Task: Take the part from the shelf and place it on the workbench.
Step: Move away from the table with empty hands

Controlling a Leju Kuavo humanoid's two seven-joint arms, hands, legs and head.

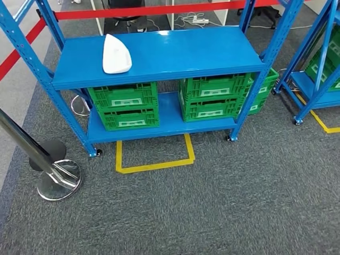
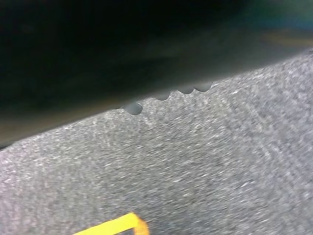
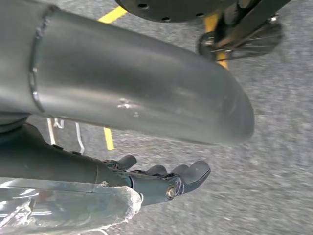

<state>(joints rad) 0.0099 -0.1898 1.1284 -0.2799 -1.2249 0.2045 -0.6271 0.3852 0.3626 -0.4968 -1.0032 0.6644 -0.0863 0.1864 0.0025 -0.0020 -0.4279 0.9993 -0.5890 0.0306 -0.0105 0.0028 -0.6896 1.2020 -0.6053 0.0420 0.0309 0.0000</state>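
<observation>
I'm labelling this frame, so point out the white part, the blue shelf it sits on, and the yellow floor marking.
white part (image 1: 116,54), head view, its top face.
blue shelf (image 1: 188,50), head view, bare top board.
yellow floor marking (image 1: 154,166), head view, front strip.

One white part (image 1: 116,54) is lying on the top board of the blue shelf (image 1: 168,50). Four green crates are sitting on the lower board in two stacks of two (image 1: 123,106) (image 1: 212,97), a fifth green crate (image 1: 262,93) is showing behind the right post, and one yellow tape outline (image 1: 154,159) is marking the carpet.
</observation>
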